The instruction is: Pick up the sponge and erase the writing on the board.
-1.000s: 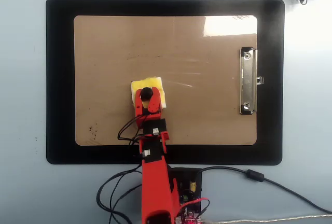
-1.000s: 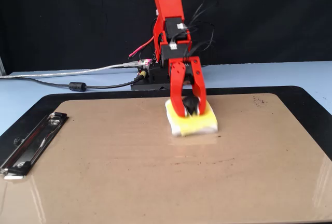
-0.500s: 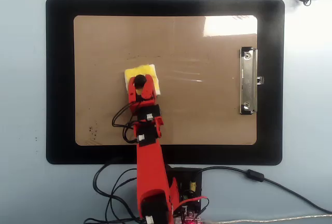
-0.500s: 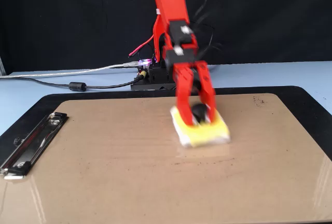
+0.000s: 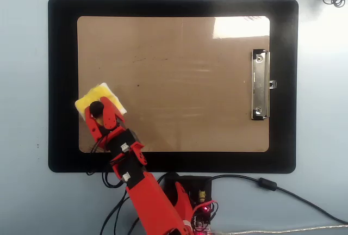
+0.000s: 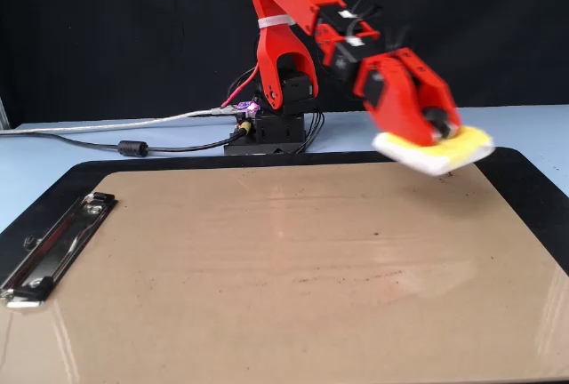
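Above the board's (image 6: 293,268) corner — gripper (image 6: 434,126) holding sponge (image 6: 444,148) (tilted, lifted).

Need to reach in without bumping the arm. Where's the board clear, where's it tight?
The board is bare from the sponge across to the metal clip; no clear writing shows, only faint smudges. The black mat rim is also free along the top and right in the overhead view. It is crowded at the lower left corner, where the pincer holds the sponge, and by the base and cables.
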### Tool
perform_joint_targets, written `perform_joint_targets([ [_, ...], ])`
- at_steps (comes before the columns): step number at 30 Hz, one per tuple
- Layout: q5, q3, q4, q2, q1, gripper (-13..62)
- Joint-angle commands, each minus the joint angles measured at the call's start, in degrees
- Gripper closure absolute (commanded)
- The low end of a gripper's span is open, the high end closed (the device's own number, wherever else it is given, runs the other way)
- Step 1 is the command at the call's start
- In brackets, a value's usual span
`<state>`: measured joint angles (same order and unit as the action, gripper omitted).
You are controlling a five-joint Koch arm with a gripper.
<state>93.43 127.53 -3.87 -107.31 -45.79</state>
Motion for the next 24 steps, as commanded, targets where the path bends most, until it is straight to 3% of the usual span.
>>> perform_joint_targets([
  [1, 3.9, -1.2, 0.3, -1.0, -6.0, 57.3],
  [6, 4.0, 1.5, 0.0, 1.9, -12.3, 57.1],
  [11, 3.7, 10.7, 0.4, -3.2, -12.4, 55.7],
  [13, 3.7, 11.5, 0.4, -3.9, -12.6, 36.8],
  [14, 3.7, 11.4, 0.4, -4.0, -13.1, 22.9],
  [15, 3.9, 11.3, 0.3, -4.2, -13.3, 17.0],
  [20, 4.0, 5.6, -4.8, -9.3, -13.3, 15.8],
  [24, 4.0, -7.6, -31.0, -14.9, -11.8, 15.8],
])
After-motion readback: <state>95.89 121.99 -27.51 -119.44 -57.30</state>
